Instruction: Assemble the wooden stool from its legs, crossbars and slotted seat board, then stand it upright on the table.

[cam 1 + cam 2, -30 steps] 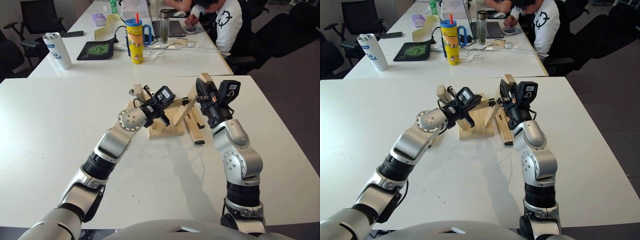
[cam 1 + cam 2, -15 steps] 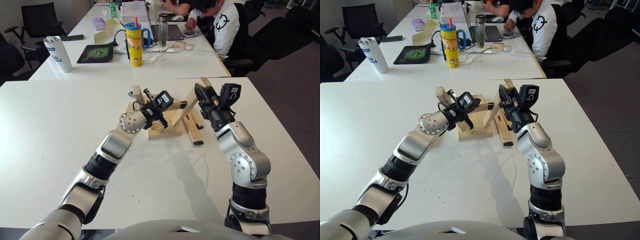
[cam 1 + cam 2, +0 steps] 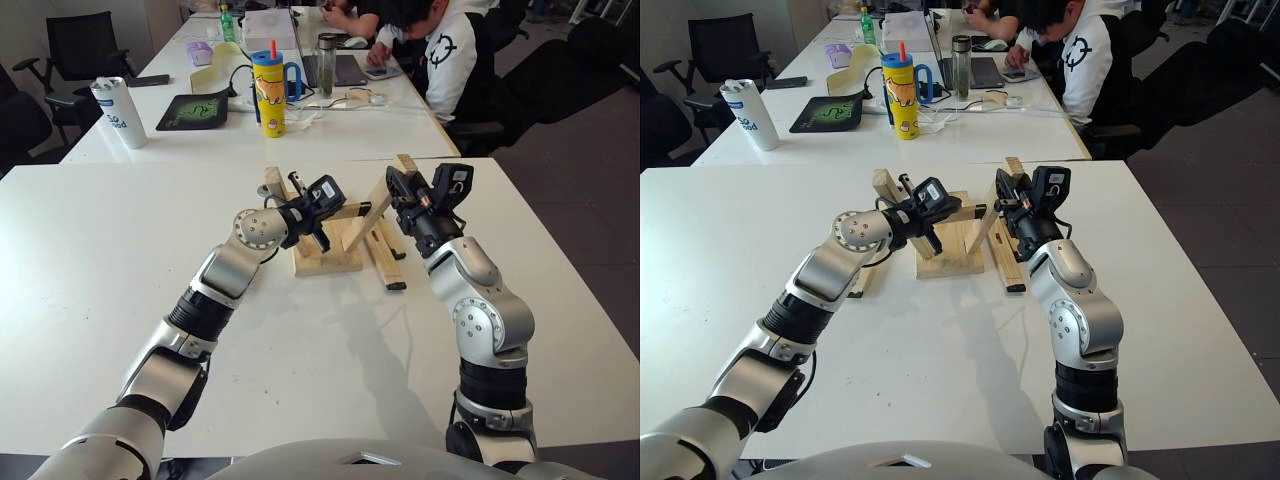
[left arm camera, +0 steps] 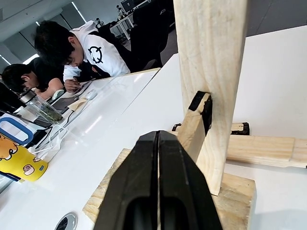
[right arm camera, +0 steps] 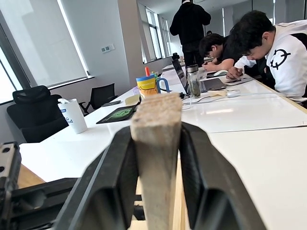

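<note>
The slotted seat board [image 3: 330, 257] lies flat in the middle of the white table. A wooden leg [image 3: 273, 185] stands up at its near left corner. My right gripper [image 3: 397, 188] is shut on the top of a second leg [image 5: 156, 158], which leans over the board's right side [image 3: 368, 215]. A crossbar [image 4: 194, 134] is slotted into that leg [image 4: 211, 72]. My left gripper [image 4: 158, 136] is shut with nothing between its fingers and points at that joint from just over the board [image 4: 235, 191]. More wooden pieces [image 3: 388, 262] lie to the right of the board.
A second table behind holds a yellow cup [image 3: 270, 85], a white tumbler [image 3: 118, 100], a black mat [image 3: 192, 108] and a laptop, with people seated there. Another wooden piece [image 3: 862, 282] lies under my left arm. Bare table stretches to the left and front.
The head view has shifted a little. My right gripper has drifted slightly left with the leaning leg; the left gripper stays by the joint.
</note>
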Tool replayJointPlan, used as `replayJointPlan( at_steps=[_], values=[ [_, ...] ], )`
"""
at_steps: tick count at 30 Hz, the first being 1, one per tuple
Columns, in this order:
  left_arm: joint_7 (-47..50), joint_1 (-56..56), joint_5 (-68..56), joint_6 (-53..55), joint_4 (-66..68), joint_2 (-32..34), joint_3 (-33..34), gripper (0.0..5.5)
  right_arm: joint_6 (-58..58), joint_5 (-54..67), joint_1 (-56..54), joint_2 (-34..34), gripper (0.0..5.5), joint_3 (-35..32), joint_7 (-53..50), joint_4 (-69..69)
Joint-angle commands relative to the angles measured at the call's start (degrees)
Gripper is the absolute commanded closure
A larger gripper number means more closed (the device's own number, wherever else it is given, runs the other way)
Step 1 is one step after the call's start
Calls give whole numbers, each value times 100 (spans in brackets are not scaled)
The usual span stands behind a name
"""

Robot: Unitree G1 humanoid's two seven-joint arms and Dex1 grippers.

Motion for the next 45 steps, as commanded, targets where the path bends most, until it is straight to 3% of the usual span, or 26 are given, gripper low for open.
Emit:
replayJointPlan(
  at_steps=[1,7,16,20,26,31,32,33,35,45],
  values=[
    [-251,-156,827,-308,2107,538,-453,550,306,141,1,96,445,181,213,300],
    [-189,-805,1184,-1227,3848,484,-771,550,256,64,-138,178,445,140,194,503],
    [650,-771,2499,-2451,5742,319,-2283,550,186,-43,-246,185,445,189,225,700],
    [1070,-620,2887,-2706,6163,278,-2618,550,168,-67,-289,181,445,218,254,775],
    [1367,-392,2858,-2842,6433,-6,-2442,550,158,-103,-275,182,445,242,260,807],
    [2134,-1055,2252,-3307,6115,-54,-1590,550,163,-130,-246,178,445,229,243,813],
    [2416,-1218,2466,-3399,5828,46,-1663,550,165,-134,-236,179,445,224,230,805],
    [2352,-1062,2699,-2909,4583,129,-1637,550,164,-138,-230,181,445,219,220,803],
    [2399,-1082,2489,-2869,4099,300,-1240,550,161,-150,-231,189,445,206,202,815],
    [4726,-1159,3382,-4003,4608,598,-890,550,181,-218,-239,185,445,168,248,875]
  ],
)
